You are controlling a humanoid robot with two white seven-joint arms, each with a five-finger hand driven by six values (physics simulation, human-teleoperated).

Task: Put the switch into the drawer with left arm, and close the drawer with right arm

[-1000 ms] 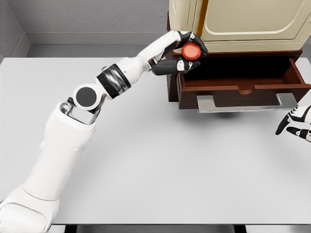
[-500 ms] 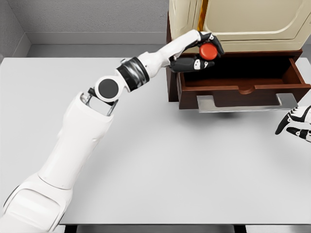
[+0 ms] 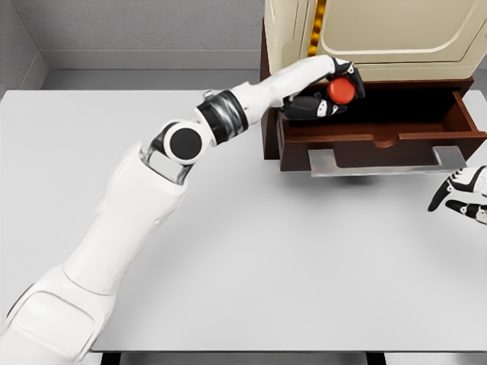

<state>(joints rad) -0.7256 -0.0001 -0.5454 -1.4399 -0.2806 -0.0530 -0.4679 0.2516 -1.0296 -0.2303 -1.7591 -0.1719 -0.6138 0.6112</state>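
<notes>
Head view. The white surface [image 3: 304, 258] fills most of the frame, from the lower edge to the grey wall at the top. At the upper right stands a cabinet [image 3: 380, 34] with cream panels over a dark brown wooden base. Its drawer [image 3: 380, 129] is pulled open toward the viewer, with a pale handle plate along the front edge. The left arm [image 3: 129, 228] runs from the lower left corner diagonally up to the upper middle of the frame, ending at the drawer's left end. The left hand [image 3: 327, 90] is over the open drawer, just above its left interior, with dark fingers [image 3: 308, 106] curled around the switch [image 3: 340, 91], a round red object held between fingers and thumb; it is above the drawer cavity, not lying on the drawer floor. The right hand [image 3: 461, 199] shows at the right edge, below the drawer front and apart from it, fingers loosely spread and holding nothing.
</notes>
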